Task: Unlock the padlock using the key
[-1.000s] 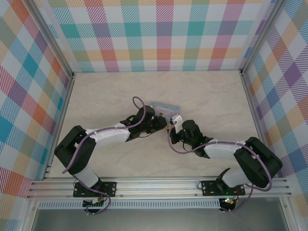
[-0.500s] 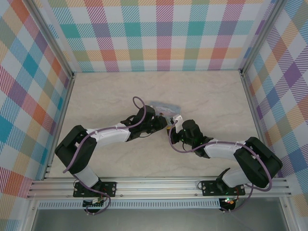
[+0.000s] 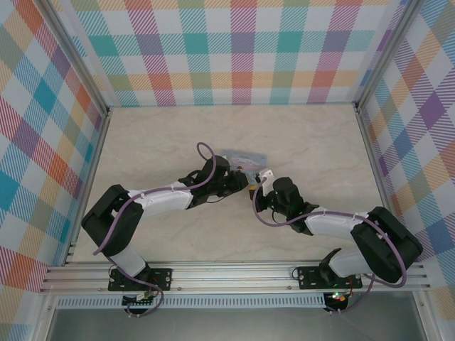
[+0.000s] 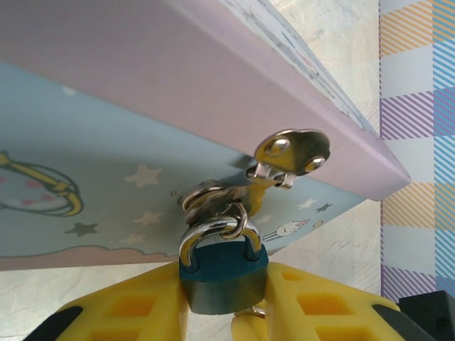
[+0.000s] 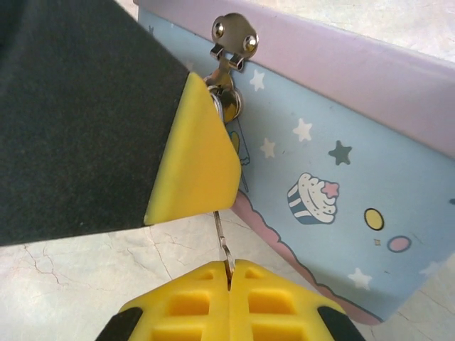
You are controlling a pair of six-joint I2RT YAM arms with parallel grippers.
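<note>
The padlock (image 4: pixel 222 278), dark teal with a silver shackle, hangs from the ring under the hasp (image 4: pixel 290 155) of a pale blue tin box (image 4: pixel 106 177). My left gripper (image 4: pixel 224 302) is shut on the padlock's body, one yellow finger on each side. My right gripper (image 5: pixel 229 273) is shut on the thin silvery key (image 5: pixel 221 234), whose shaft runs up behind the left gripper's yellow finger (image 5: pixel 199 156); that finger hides the padlock in the right wrist view. From above, both grippers (image 3: pixel 245 183) (image 3: pixel 261 185) meet at the front of the box.
The tin box (image 3: pixel 242 158) with its pinkish lid lies mid-table on the marble-look surface (image 3: pixel 156 142). Checkered walls (image 3: pixel 242 50) enclose three sides. Both arms reach in from the near rail (image 3: pixel 227 273), their purple cables looping beside the wrists.
The right arm's wrist and forearm have shifted slightly to the right. The left arm holds still with the padlock.
</note>
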